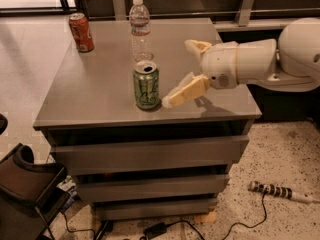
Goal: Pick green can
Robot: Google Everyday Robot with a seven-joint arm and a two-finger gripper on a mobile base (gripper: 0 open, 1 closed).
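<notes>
Gripper [179, 74] hovering open beside green can [146, 85]

Green can is standing upright near the table's [100, 101] front edge, one spread finger lying just to its right. An off-centre approach risks knocking it over, perhaps off the table

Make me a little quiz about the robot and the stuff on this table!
1. True or false: the hand is shut on the green can.
2. Pick one: what stands just behind the green can, farther from the camera? A) a bottle B) a cup C) a bowl
3. Count: how many cans stand on the table?

Key
1. False. The hand is open, low over the table beside the green can.
2. A.
3. Two: the green can and the red can.
</notes>
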